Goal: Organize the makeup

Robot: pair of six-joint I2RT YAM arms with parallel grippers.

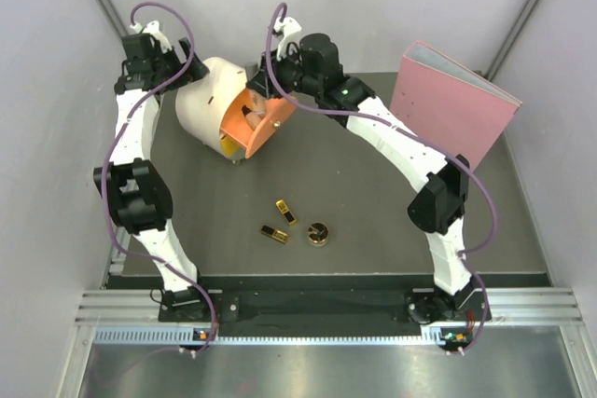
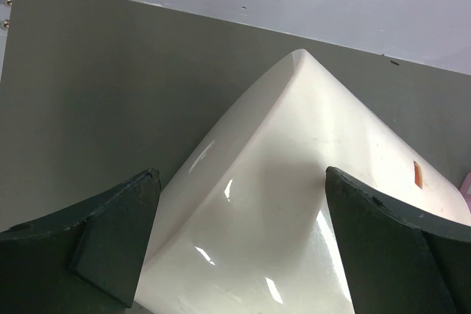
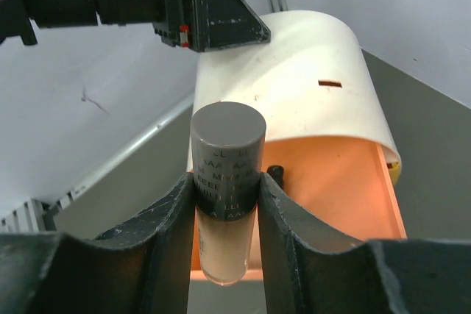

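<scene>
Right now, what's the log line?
left gripper open against drawer box | right gripper shut on peach bottle at open drawer | compact, two lipsticks loose

We see a cream box (image 1: 205,100) with an orange front and a peach bottle (image 3: 224,204) with a grey cap and dark lettering. On the dark grey tabletop (image 1: 373,202) near the front edge are a gold-and-black lipstick case (image 1: 286,212), a second lipstick case (image 1: 274,233) in the same colours, and a gold compact (image 1: 319,233) with a dark face. The binder (image 1: 452,114) at the back right corner is pink.

Drawer box (image 2: 280,196): glossy, smooth cream plastic. Desk (image 1: 373,202): matt dark grey. Lipstick cases (image 1: 286,212) (image 1: 274,233): shiny gold. Bottle (image 3: 227,174): matt grey cap.
</scene>
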